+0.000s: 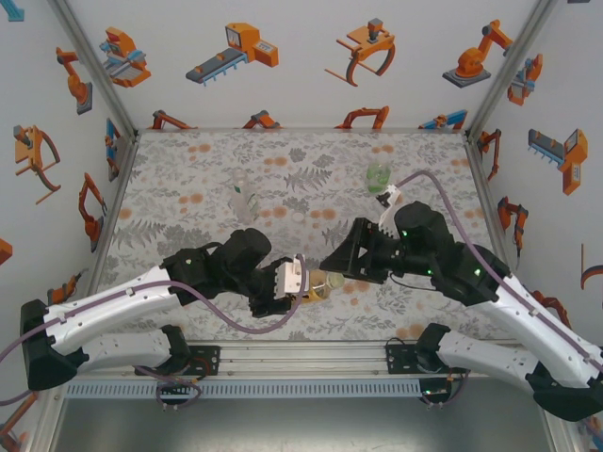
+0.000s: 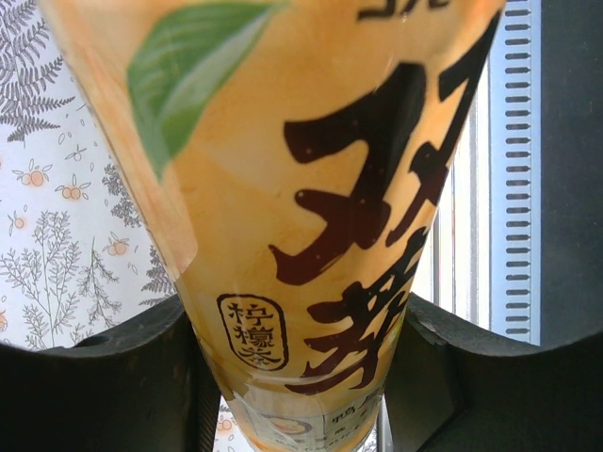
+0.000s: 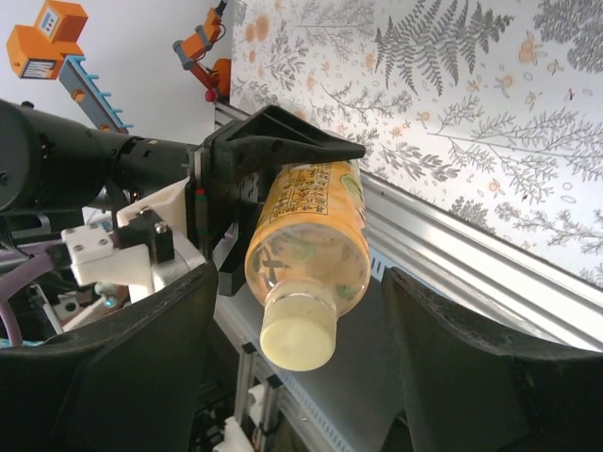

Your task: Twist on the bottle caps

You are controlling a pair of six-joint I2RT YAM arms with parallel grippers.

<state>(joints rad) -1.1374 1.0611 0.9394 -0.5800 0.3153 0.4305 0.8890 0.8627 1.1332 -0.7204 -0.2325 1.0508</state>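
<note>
White walls (image 1: pixel 301 56) dotted with orange robot-arm stickers close in three sides of the desk (image 1: pixel 188 169), which is covered with a grey fern and orange blossom print. Three bottles can be counted. A clear colourless bottle (image 1: pixel 243 196) stands on the left half of the desk, toward the back. A short green bottle (image 1: pixel 379 174) stands at the back right, well apart from the clear one. The third, an amber bottle (image 1: pixel 325 285) with a yellow-orange label, is near the front edge of the desk, between the two arms.

Two claws are in view. The left claw (image 1: pixel 309 281) is clamped on the amber bottle. In the left wrist view its two dark fingers (image 2: pixel 113 377) press against either side of the label, which carries large dark characters and a green leaf. In the right wrist view the bottle lies roughly on its side in that grip, its neck pointing at the camera.

Only one cap can be made out for certain, a pale yellow cap (image 3: pixel 297 341) sitting on the neck of the amber bottle. I cannot tell how far down it is threaded. I also cannot tell whether the clear and green bottles carry caps, as they are too small in the overhead view.

The right claw (image 1: pixel 330 266) faces the capped end with its jaws apart. Its two fingers (image 3: pixel 122 377) flank the cap on either side, with a gap on each side and no contact.
</note>
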